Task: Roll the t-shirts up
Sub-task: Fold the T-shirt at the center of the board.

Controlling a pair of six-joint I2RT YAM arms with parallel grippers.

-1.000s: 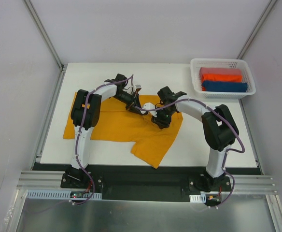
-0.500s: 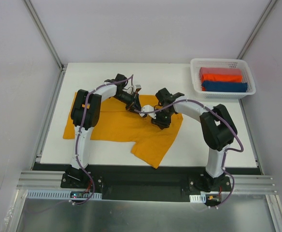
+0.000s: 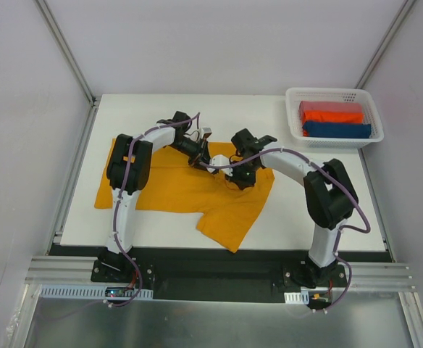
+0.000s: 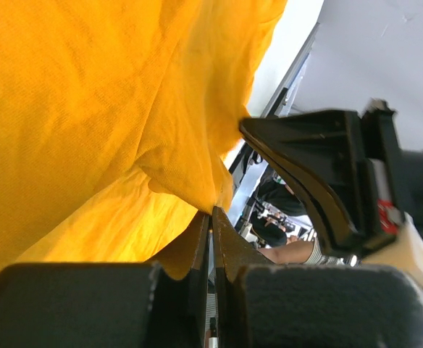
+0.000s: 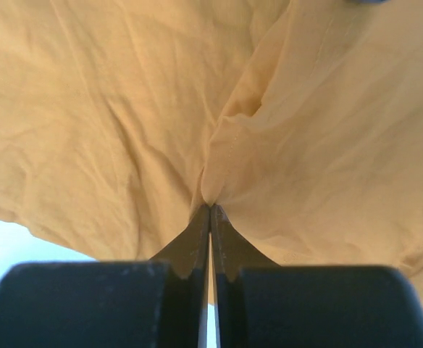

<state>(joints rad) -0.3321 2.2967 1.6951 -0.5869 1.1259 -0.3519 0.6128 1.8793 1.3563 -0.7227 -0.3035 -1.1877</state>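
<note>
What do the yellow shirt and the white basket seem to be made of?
The mustard-yellow short-sleeved shirt looks like soft matte cloth: fine weave and wrinkles show. The white lattice basket seems rigid plastic, from its moulded openwork walls.

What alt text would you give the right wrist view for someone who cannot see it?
The right pincer is shut on a small pinched fold of the mustard-yellow t-shirt. Wrinkled fabric fills nearly the whole view, with a sliver of white table at the lower left.
</note>
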